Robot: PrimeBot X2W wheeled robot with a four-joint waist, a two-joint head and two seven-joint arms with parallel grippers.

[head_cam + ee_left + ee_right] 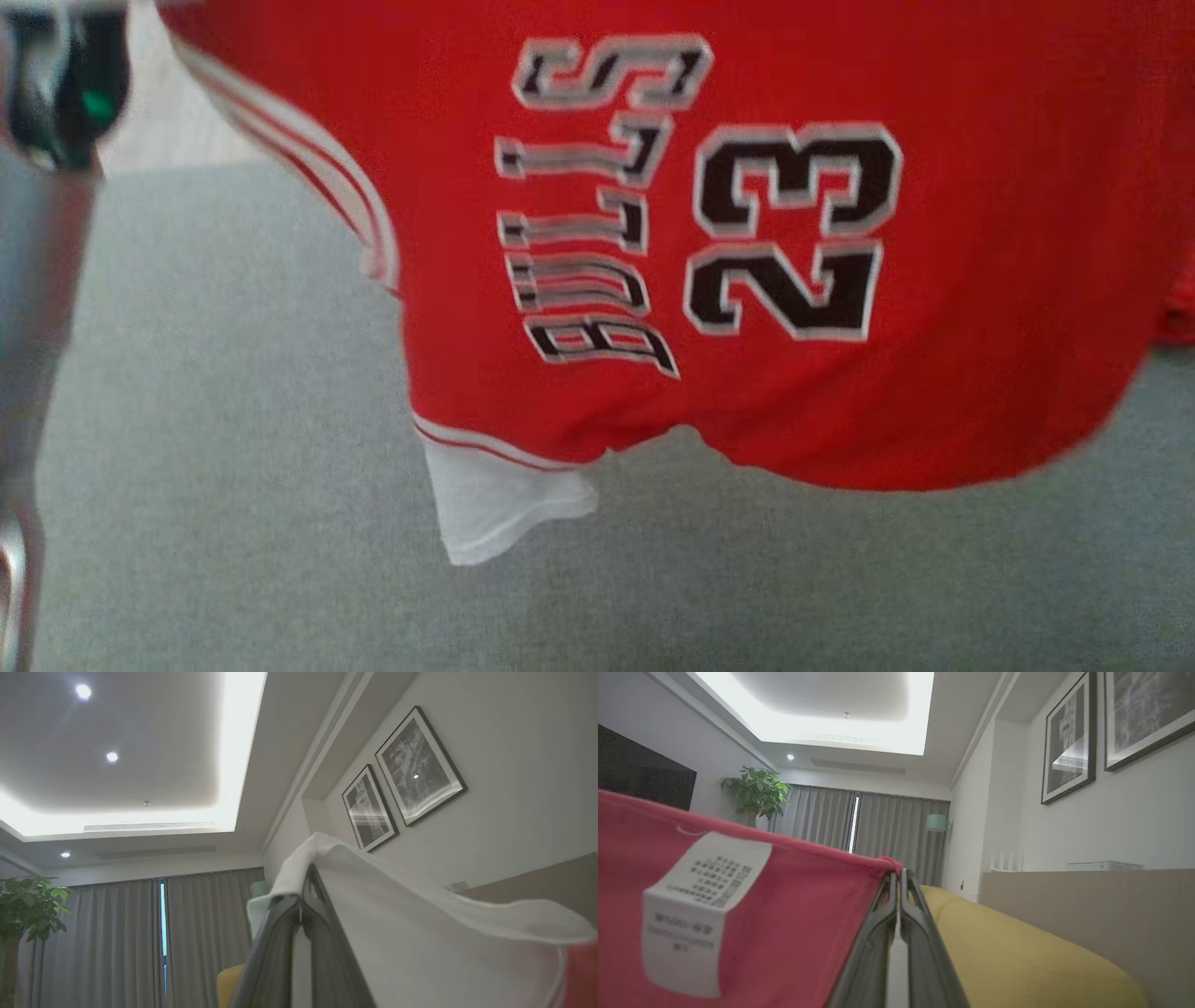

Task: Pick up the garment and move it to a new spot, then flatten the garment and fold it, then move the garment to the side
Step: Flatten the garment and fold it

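Red garment (980, 327) hangs clamped in left claw (306, 877) and right claw (899, 875).

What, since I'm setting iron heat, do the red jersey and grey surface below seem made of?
The red numbered jersey: thin matte knit, likely polyester; it drapes. The grey surface: matte textile, perhaps carpet; faint speckled grain, blur leaves it open.

The right claw (899, 877) pinched the edge of the red fabric garment (798, 919), its white printed label (698, 910) at left; a yellow upholstered sofa (1017, 952) lay right.
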